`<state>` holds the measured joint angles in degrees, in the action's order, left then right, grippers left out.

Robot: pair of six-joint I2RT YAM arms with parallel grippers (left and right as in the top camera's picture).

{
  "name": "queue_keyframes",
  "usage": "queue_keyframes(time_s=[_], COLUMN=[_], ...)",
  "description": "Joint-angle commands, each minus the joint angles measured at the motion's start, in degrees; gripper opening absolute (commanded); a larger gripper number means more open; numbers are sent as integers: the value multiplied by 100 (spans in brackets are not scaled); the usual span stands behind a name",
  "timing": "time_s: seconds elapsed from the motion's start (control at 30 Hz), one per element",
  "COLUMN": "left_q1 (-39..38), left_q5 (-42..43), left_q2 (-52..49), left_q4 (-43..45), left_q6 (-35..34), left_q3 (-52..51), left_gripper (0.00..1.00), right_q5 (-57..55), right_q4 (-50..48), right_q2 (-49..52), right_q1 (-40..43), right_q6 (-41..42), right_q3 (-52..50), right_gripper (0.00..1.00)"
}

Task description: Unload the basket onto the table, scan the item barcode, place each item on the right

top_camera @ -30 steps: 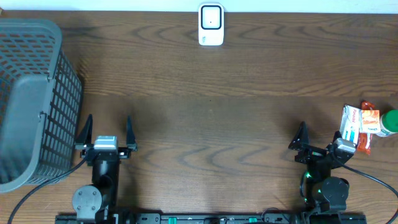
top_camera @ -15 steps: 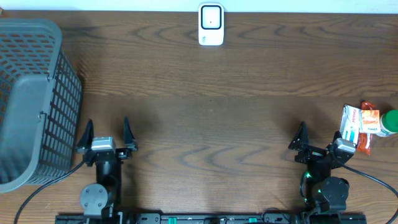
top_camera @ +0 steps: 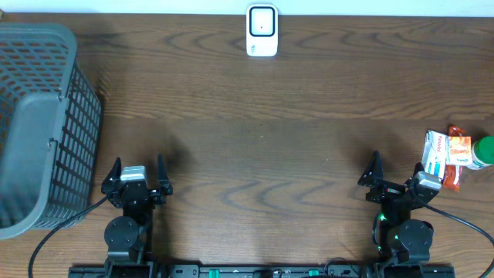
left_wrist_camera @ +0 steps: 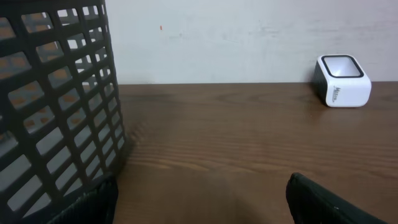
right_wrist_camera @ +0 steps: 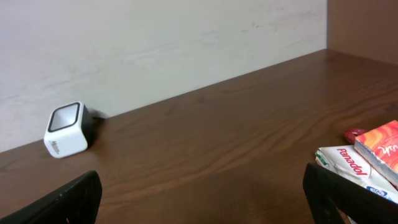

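The white barcode scanner (top_camera: 262, 31) stands at the table's far edge, centre; it also shows as a scanner (left_wrist_camera: 342, 81) in the left wrist view and a scanner (right_wrist_camera: 65, 130) in the right wrist view. The items lie at the right edge: a white Panadol box (top_camera: 436, 153), an orange packet (top_camera: 458, 154) and a green-capped bottle (top_camera: 485, 152). My right gripper (top_camera: 398, 164) is open just left of the Panadol box (right_wrist_camera: 348, 165), which sits beside its right finger (right_wrist_camera: 351, 196). My left gripper (top_camera: 138, 164) is open and holds nothing, near the front edge.
A large grey mesh basket (top_camera: 38, 123) fills the left side of the table, close beside my left gripper; its wall (left_wrist_camera: 50, 106) fills the left of the left wrist view. A pale wall runs behind the table's far edge.
My left gripper has moved down toward the table and turned slightly. The right arm and the items have not moved.
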<state>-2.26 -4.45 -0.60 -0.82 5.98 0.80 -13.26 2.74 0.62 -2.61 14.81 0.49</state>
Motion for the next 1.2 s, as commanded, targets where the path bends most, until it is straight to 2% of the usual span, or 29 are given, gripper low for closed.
queue_keyframes(time_s=[0.0, 0.1, 0.3, 0.6, 1.17], left_q1=[31, 31, 31, 31, 31], left_q5=[-116, -96, -94, -24, 13], left_q2=[50, 50, 50, 52, 37], left_q4=[-299, -304, -306, -323, -304], left_q6=[-7, -2, 494, 42, 33], left_q3=[-59, -57, -57, -57, -57], left_gripper=[87, 87, 87, 87, 87], right_q5=[24, 24, 24, 24, 24], right_q4=[9, 9, 9, 9, 9], right_q2=[-33, -33, -33, -33, -33], right_q1=[-44, -44, -44, -44, -44], right_q6=[-74, -74, -74, -74, -74], right_q3=[-17, -17, -17, -17, -17], right_gripper=[99, 99, 99, 99, 99])
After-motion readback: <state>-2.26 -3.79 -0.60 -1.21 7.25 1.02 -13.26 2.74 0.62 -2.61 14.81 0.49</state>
